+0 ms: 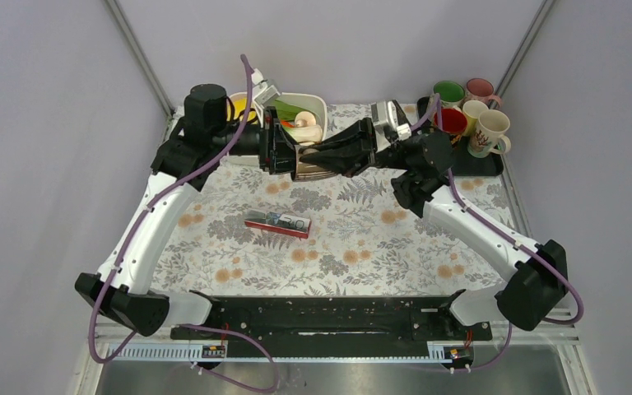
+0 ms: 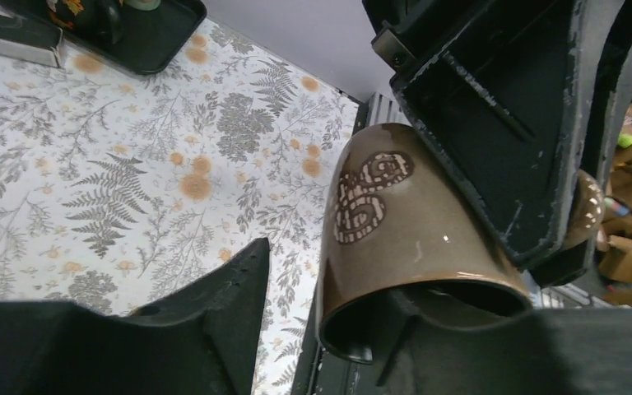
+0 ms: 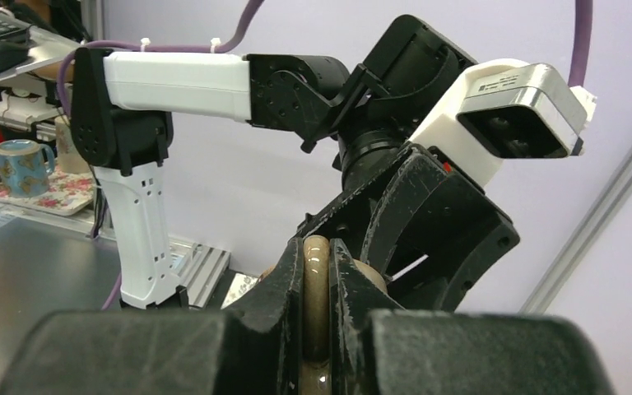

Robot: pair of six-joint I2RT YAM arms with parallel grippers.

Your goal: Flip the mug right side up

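Desk (image 1: 362, 247): floral cloth, 2 arms bolted at its near edge.
Arms: left arm (image 1: 152, 222) and right arm (image 1: 477, 226) met above the far middle of the desk.
Black tray (image 1: 481, 164): far right corner, carrying upright mugs.
White bin (image 1: 317, 105): far edge, just behind the meeting point.
Right jaws: pinched on the handle of the brown mug (image 2: 403, 230).
Left jaws: partly spread around the mug's mouth; 1 finger (image 2: 230, 288) stood apart from its wall.
Brown mug: off the desk, tilted, its mouth towards the left wrist.
Red box (image 1: 277, 223): flat, mid-desk.
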